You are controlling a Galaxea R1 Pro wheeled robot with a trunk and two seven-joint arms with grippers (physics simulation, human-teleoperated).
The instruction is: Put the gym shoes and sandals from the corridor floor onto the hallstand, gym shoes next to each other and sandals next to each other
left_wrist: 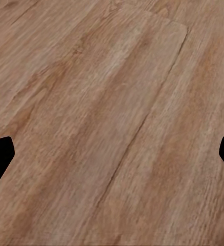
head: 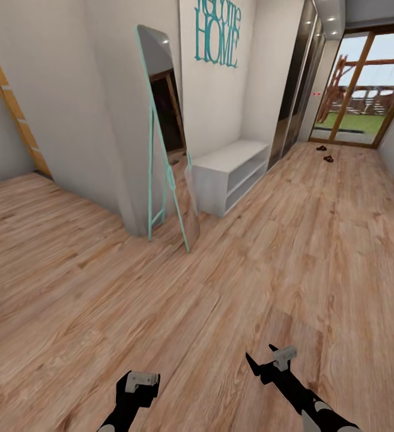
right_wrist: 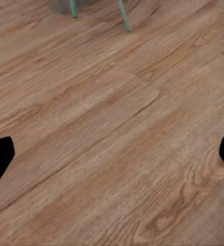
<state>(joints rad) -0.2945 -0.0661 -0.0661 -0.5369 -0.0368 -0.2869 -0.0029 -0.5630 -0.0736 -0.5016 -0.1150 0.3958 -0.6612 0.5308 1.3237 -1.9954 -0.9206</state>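
Wood-grain corridor floor [head: 161, 288] is seen stretching ahead toward a glazed door [head: 365, 90] at the far end. Two small dark sandals [head: 325, 153] are seen lying on the floor near that door, close together but apart, too small for detail. A low white shelf unit [head: 230, 174] is set against the wall under teal "HOME" lettering [head: 217, 36], and a teal-framed standing mirror [head: 167, 138] is propped just beside it. The left gripper [left_wrist: 112, 154] and right gripper [right_wrist: 112, 154] are held low over bare planks, fingers spread wide apart, nothing between them.
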